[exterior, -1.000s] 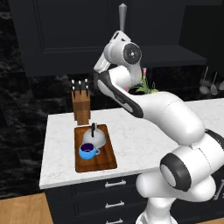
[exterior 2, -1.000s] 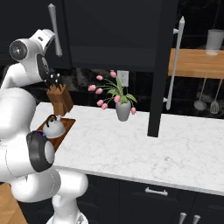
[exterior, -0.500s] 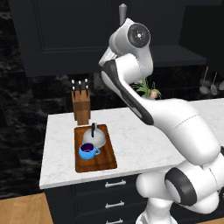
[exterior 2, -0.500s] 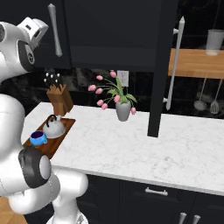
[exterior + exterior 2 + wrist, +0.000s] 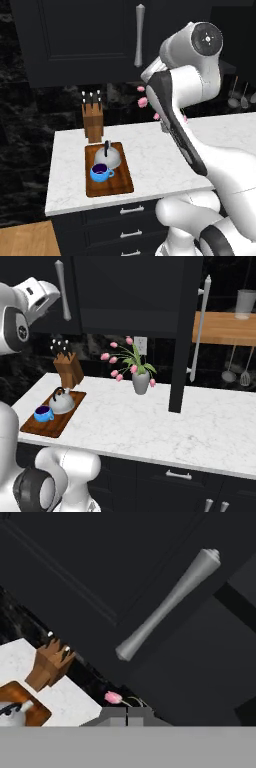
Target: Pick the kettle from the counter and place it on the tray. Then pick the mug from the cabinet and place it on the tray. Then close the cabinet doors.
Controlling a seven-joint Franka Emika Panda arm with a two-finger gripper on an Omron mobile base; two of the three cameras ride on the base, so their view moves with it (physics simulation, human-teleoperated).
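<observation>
Arm posture is what changes most over the last second: in the left base view the elbow and upper joint swing to the right, away from the knife block (image 5: 92, 120), high in front of the cabinet. The things on the desk (image 5: 145, 150) keep their places.

In the hand view the jaws (image 5: 127, 713) are pressed fully together with nothing between them, and they point at the left door's silver bar handle (image 5: 167, 604), which is near but not touched.

The kettle (image 5: 107, 157) sits on the tray (image 5: 122, 182), and the blue mug (image 5: 100, 173) stands just beside it on the same tray. So I judge that both placing steps are done and only the doors remain.

In the right base view the left door looks flat against the cabinet, while the right door (image 5: 182, 331) stands edge-on, swung out over the desk next to the flower vase (image 5: 140, 382). The right door needs a push to shut; whether the left one is fully shut I cannot tell.
</observation>
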